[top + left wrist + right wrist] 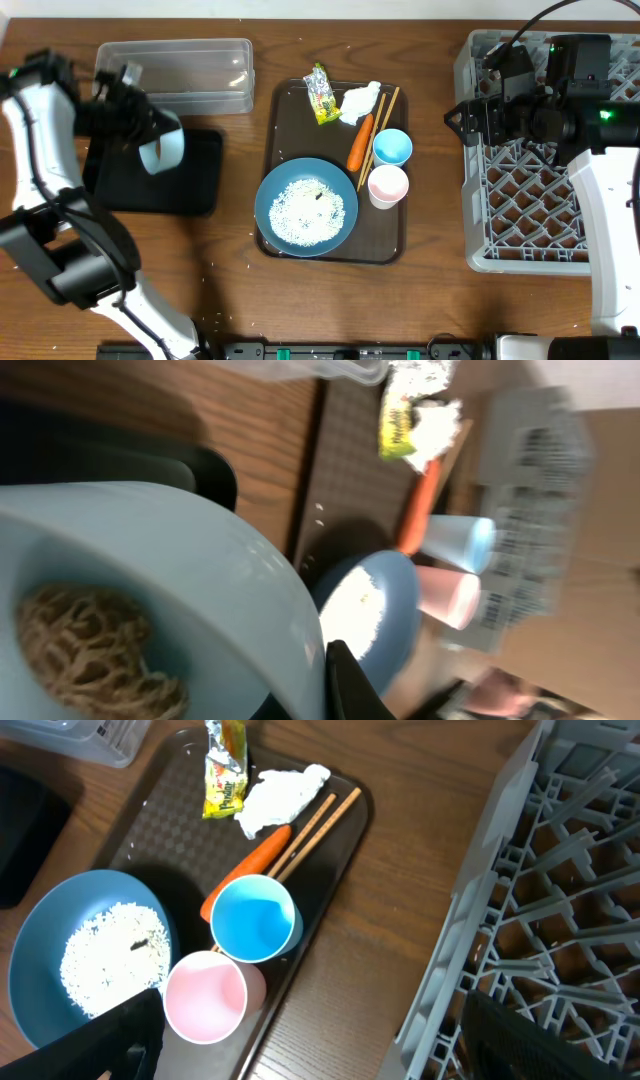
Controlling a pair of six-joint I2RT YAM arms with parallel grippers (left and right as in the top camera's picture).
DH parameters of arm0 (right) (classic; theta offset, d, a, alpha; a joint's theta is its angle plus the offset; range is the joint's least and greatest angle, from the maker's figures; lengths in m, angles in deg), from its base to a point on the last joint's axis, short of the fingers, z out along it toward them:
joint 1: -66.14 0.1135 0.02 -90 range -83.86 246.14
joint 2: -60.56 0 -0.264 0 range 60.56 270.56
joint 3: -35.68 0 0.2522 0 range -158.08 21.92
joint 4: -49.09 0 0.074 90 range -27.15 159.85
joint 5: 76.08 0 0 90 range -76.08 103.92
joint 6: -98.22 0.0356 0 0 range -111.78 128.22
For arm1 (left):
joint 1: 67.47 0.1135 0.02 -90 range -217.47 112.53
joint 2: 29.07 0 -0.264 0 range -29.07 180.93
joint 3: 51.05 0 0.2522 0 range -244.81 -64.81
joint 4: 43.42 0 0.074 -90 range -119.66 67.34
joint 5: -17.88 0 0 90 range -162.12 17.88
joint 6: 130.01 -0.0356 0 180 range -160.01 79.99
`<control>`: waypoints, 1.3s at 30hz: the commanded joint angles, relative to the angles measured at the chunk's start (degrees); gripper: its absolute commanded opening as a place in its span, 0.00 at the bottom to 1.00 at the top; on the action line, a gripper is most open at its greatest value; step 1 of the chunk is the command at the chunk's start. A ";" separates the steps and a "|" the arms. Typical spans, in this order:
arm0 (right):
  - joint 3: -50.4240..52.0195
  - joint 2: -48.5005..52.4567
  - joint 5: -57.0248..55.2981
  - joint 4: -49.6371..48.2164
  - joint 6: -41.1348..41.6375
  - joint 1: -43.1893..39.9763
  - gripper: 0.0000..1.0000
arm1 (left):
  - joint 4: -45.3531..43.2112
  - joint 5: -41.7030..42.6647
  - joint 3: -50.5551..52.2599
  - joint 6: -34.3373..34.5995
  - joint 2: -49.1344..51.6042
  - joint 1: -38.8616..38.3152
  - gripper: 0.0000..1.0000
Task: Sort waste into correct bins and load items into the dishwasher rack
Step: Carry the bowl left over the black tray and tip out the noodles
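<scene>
Light-blue bowl (160,147), tipped on its side with a brown food lump (80,650) inside, is clamped at its rim by the left gripper (148,125). It hangs over the black tray's (195,190) far edge, just beside the clear tub (190,70). A strip of bare table (240,250) separates that tray from the brown serving tray (285,150). The right gripper (462,118), fingers (120,1035) apart and empty, hangs at the rack's (520,230) left wall.

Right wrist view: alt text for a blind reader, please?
A dark brown tray holds a light blue plate of white rice, a light blue cup, a pale pink cup, an orange carrot, wooden chopsticks, a crumpled white tissue and a green-yellow foil wrapper; a grey plastic lattice rack stands to its right.
</scene>
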 commanded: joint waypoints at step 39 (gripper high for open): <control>-1.29 0.13 1.27 -0.31 0.28 -0.20 0.87 | -8.31 11.02 3.87 -9.25 -7.56 -3.32 0.06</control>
